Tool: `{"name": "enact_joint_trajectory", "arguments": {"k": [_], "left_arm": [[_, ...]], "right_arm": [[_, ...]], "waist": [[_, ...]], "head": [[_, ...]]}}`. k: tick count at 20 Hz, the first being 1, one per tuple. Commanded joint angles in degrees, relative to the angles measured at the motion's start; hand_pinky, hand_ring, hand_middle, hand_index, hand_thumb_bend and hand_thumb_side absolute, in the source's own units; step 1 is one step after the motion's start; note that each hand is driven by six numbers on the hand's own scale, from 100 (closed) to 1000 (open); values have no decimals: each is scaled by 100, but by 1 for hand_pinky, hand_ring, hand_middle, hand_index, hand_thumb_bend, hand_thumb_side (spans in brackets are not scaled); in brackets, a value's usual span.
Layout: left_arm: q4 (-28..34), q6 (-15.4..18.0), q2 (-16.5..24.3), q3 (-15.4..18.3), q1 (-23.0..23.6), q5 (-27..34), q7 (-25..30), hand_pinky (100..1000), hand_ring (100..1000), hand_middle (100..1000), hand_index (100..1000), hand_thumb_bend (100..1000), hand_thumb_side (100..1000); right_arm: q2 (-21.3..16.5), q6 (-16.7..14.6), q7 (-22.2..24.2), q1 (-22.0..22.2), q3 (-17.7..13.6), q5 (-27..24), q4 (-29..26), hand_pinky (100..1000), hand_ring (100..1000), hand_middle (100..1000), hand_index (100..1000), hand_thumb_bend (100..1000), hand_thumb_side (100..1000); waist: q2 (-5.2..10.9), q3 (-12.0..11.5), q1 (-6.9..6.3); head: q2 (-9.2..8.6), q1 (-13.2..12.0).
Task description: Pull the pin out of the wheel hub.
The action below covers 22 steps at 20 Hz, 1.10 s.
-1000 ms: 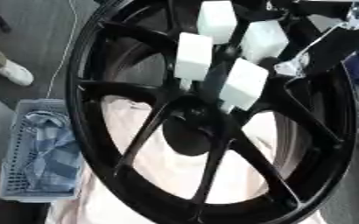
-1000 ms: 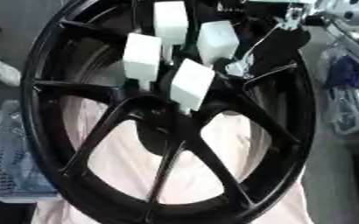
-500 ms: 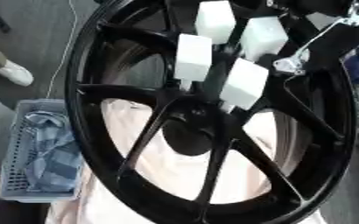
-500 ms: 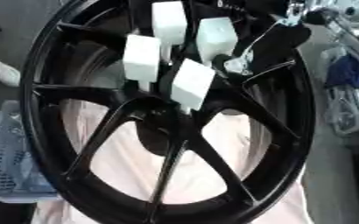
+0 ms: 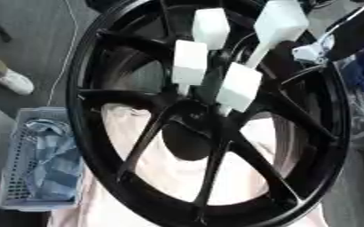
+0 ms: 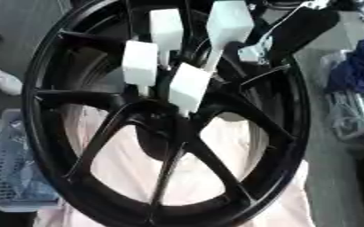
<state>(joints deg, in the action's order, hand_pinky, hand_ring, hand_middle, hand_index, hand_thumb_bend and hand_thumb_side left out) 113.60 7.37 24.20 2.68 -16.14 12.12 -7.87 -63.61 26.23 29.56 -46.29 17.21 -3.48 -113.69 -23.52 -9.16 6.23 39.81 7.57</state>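
Observation:
A big black spoked wheel [image 5: 138, 146] fills both views, lying on a pale pink cloth. Several white block-headed pins stand round its hub [image 5: 197, 115]. The upper-right pin [image 5: 278, 22] stands higher than the others, tilted, with its thin stem [image 5: 255, 55] showing. My right hand [image 6: 309, 26], black with a silver fingertip [image 6: 251, 51], comes in from the upper right and holds this pin from behind its stem; the contact is partly hidden. The other pins [image 5: 189, 62] sit in the hub. My left hand shows in no view.
A grey mesh basket [image 5: 14, 195] with blue cloth stands at the lower left beside the wheel. Dark blue fabric [image 6: 356, 66] and a wire tray lie to the right. A person's white shoe [image 5: 14, 82] and a cable are on the floor at left.
The upper-right pin has risen and moved right, away from the other pins, and its stem now shows. My right hand has drawn back with it. The view has shifted slightly.

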Motion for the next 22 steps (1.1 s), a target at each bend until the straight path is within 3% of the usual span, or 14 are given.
{"name": "enact_joint_trajectory", "arguments": {"k": [1,5,12,15,22], "left_arm": [[99,18,99,42,-5,36,-12,843,669,591,723,100,712],[99,32,93,71,27,32,-40,843,669,591,723,100,711],[99,77,70,145,82,-8,-125,843,670,591,723,100,707],[99,93,61,175,104,-29,-167,843,670,591,723,100,706],[99,119,26,200,137,-57,-208,843,670,591,723,100,704]], "right_arm": [[-382,-130,-91,33,-336,-71,-90,686,772,505,525,100,100],[-752,-267,-415,501,-818,-212,-90,684,771,506,526,100,100],[-1294,-234,-1607,2109,-2008,-485,-66,674,769,512,528,100,100],[-1282,-240,-2089,2718,-2421,-481,107,674,771,520,535,100,100],[-909,-348,-2721,3751,-3005,-205,667,674,776,537,550,100,100]], "waist": [[188,42,-71],[217,168,-151],[210,412,-336],[214,509,-435],[226,628,-592]], "head": [[44,-42],[66,-131],[64,-355],[67,-471],[91,-663]]}}
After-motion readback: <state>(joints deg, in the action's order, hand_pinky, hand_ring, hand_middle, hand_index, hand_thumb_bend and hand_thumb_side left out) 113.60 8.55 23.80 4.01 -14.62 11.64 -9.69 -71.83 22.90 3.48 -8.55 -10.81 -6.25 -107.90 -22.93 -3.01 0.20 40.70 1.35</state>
